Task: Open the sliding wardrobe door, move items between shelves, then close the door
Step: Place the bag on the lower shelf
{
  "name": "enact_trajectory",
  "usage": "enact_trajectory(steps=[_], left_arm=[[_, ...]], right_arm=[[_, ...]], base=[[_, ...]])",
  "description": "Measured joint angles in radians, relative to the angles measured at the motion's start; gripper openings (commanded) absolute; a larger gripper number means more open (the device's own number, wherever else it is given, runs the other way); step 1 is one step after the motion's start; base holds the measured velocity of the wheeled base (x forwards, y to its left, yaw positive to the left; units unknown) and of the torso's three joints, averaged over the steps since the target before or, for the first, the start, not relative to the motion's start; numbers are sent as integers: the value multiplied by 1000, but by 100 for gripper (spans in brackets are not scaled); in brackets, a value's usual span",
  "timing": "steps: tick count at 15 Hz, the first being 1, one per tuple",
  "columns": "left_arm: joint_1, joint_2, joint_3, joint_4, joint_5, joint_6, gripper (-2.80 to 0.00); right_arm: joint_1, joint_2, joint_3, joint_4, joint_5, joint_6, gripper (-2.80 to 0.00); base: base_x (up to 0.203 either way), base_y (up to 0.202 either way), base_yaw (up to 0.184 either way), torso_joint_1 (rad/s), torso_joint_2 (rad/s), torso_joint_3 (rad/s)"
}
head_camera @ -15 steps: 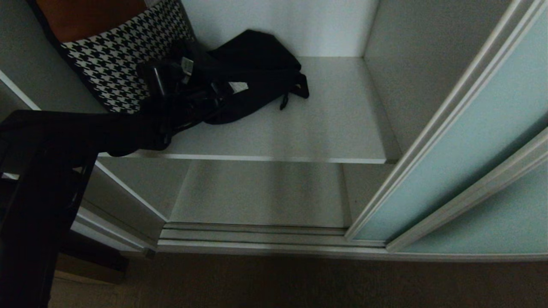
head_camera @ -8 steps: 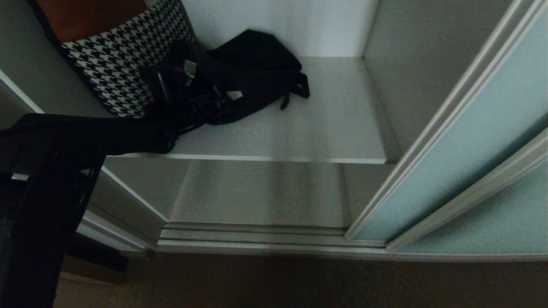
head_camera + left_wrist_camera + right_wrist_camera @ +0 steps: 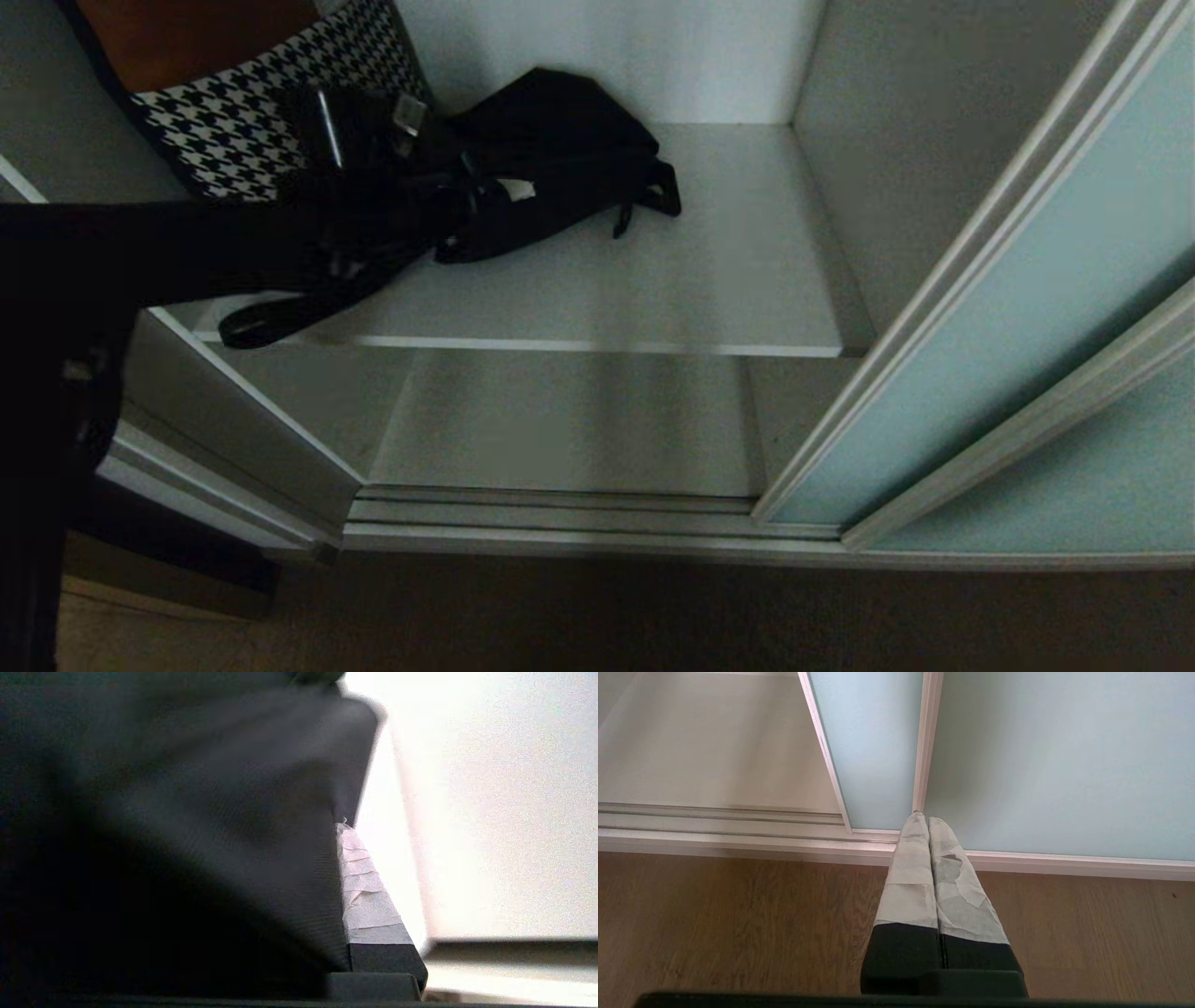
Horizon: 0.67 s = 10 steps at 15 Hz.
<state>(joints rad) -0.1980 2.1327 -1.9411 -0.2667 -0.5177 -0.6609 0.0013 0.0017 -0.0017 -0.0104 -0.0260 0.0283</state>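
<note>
A warm brown wood-plank floor runs up to a ribbed silver metal floor track. Inside the bay, a plain white back wall catches soft light, while a matt pale grey side panel stands in shade.

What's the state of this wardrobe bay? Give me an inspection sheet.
Surface: upper shelf holds the bags; lower shelf beneath it.
Job's things: black bag on upper shelf, strap over the front edge; sliding door pushed right.
Clutter: houndstooth bag, left.
Grippers: left gripper shut on black bag; right gripper shut, idle above wood floor.
Cables: nothing seen.
Surroundings: floor track.
</note>
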Motion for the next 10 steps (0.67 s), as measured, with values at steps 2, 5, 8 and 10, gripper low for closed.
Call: enact_trajectory(steps=[2, 5, 8, 10], left_arm=[[-17, -94, 9, 95, 3, 1, -280], [-58, -241, 38, 196, 5, 5, -280], [-97, -393, 96, 328, 5, 23, -280], [-111, -497, 153, 401, 5, 59, -280]], right_arm=[[0, 0, 0, 0, 0, 0, -280], [0, 0, 0, 0, 0, 0, -280], [0, 0, 0, 0, 0, 1, -280], [0, 0, 0, 0, 0, 1, -280]], base=[[0, 0, 0, 0, 0, 0], [0, 0, 0, 0, 0, 0], [0, 0, 0, 0, 0, 0], [0, 0, 0, 0, 0, 0]])
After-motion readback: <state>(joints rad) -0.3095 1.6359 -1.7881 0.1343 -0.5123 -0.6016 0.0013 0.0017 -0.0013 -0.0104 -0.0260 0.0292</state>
